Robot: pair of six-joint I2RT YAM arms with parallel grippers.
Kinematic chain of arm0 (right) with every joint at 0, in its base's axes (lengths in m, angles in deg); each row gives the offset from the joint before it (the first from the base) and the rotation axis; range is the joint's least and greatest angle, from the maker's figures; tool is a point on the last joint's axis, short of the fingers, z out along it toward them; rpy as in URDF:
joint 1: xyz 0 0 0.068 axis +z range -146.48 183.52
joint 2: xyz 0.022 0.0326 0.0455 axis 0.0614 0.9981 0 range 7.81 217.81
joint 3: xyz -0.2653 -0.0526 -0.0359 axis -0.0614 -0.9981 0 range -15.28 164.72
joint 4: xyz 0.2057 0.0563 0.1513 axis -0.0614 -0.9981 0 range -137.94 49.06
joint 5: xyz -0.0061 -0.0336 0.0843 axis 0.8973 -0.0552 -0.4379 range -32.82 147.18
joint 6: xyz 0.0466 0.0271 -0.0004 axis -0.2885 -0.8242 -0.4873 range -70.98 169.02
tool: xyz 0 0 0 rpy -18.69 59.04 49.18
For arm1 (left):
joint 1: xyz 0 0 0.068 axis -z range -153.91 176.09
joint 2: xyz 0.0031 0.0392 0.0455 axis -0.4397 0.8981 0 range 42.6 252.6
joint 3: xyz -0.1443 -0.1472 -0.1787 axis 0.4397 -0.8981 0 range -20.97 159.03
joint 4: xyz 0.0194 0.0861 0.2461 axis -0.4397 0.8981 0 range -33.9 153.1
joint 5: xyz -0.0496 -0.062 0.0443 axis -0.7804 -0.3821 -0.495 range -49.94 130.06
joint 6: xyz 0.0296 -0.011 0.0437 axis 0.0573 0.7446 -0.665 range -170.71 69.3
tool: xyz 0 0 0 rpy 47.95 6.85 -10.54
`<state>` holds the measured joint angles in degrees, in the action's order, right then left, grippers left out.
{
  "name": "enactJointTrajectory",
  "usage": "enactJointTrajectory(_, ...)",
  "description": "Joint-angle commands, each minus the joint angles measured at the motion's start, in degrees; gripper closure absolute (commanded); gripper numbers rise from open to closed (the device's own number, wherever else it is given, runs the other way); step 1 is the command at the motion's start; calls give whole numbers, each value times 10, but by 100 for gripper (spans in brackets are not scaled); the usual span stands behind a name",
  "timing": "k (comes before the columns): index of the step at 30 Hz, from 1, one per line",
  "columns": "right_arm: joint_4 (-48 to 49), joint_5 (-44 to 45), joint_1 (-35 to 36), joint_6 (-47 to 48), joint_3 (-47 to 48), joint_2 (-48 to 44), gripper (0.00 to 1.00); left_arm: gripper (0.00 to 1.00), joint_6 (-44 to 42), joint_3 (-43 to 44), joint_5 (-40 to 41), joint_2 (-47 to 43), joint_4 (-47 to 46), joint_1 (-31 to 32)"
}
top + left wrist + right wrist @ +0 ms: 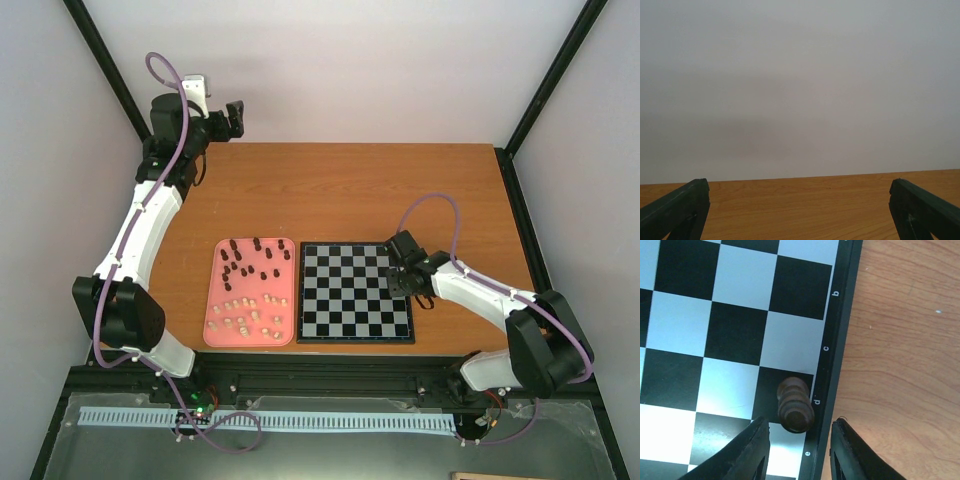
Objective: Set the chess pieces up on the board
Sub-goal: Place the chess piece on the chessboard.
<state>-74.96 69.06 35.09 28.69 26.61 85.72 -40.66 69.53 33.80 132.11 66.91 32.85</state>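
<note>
I am placing a dark chessman (795, 406) upright on the chessboard (740, 330), on its edge square marked d. My right pincer (800, 424) is standing part-open astride it, touching nothing. Next, I judge: rising straight clear, then fetching from the pink tray (214, 335). My left pincer (799, 189) is gaping wide, idle.

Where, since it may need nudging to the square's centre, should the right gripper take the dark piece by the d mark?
Best take the dark piece across its ringed middle, from above, where the right gripper hangs with open jaws either side. It is round, so any angle grips alike, and the squares around it on the board are bare.
</note>
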Motion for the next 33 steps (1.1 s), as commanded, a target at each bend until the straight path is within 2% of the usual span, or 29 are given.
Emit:
enactJointTrajectory(1, 12, -15, 5, 5, -6, -18, 65, 0, -12, 19, -6, -6, 3, 2)
enactJointTrajectory(8, 30, -16, 5, 7, -7, 4, 62, 0, -12, 18, -5, -7, 2, 2)
enactJointTrajectory(33, 64, -32, 5, 11, 4, 49, 62, 0, -14, 20, 1, -3, 2, 2)
